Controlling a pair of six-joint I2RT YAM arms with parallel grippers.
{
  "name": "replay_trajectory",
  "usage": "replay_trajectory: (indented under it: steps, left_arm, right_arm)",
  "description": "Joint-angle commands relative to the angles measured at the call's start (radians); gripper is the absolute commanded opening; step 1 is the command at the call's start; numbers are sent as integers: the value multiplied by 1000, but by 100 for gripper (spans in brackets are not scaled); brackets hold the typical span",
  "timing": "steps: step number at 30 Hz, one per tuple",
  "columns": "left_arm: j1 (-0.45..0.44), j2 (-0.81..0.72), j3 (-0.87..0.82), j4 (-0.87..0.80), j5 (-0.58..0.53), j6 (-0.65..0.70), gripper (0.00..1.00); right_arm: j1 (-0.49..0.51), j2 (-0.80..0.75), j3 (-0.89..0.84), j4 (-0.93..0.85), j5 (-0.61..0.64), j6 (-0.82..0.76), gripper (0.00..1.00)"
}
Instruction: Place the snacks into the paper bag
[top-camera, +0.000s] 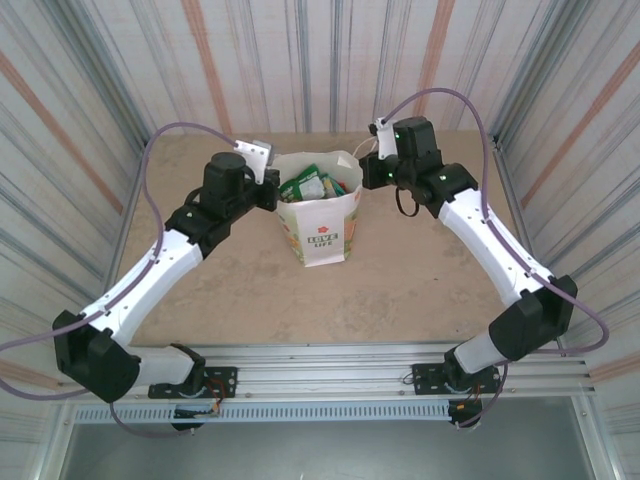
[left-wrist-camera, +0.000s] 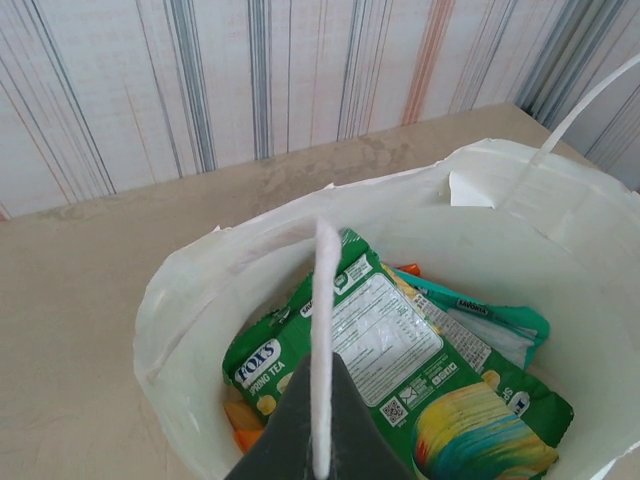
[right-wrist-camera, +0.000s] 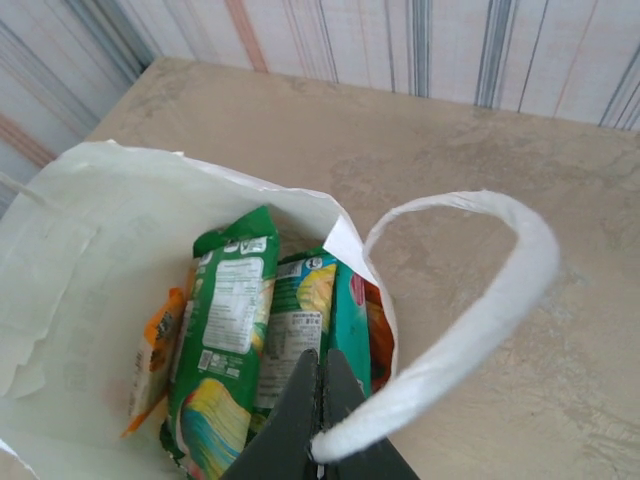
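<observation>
Two hands (left-wrist-camera: 320, 445) (right-wrist-camera: 318, 425) pinch two handles (left-wrist-camera: 325, 320) (right-wrist-camera: 480, 320); maybe four packets (left-wrist-camera: 390, 370).

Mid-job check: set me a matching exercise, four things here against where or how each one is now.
1. cream-white paper bag
2. green glossy "Fox's" packet
3. small orange packet
4. left gripper

A. shut on a white string handle
B. upright on the tan table
C. in the bag, nutrition panel facing up
D. in the bag, squeezed against its side wall

Pairs: 1-B, 2-C, 3-D, 4-A
</observation>
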Motion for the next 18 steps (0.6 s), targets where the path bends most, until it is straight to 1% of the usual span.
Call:
replay_trajectory:
  steps: [1,6,11,15,16,17,18]
  left_arm:
    - [6,-47,-11,21,24,-27,0]
    - [-8,-52,-16,5,49,-38,0]
    - [-30,-68,-17,-11,42,-34,0]
    - [-35,-86,-27,-19,31,-34,0]
    - [-35,-90,-29,-22,26,-34,2]
    - [-35,-94,-31,-29,18,-33,7]
    - [-35,-98,-33,-33,8,-32,14]
  right_arm:
    - [7,-73,-21,32,46,32,0]
    - [7,-102,-76,31,48,47,0]
    - [18,-147,-115,47,38,69,0]
    - [18,-179,-146,50,57,72,0]
    - [18,-183,-150,47,60,72,0]
    - [18,-188,-156,46,62,72,1]
    - [17,-197,-165,48,62,72,6]
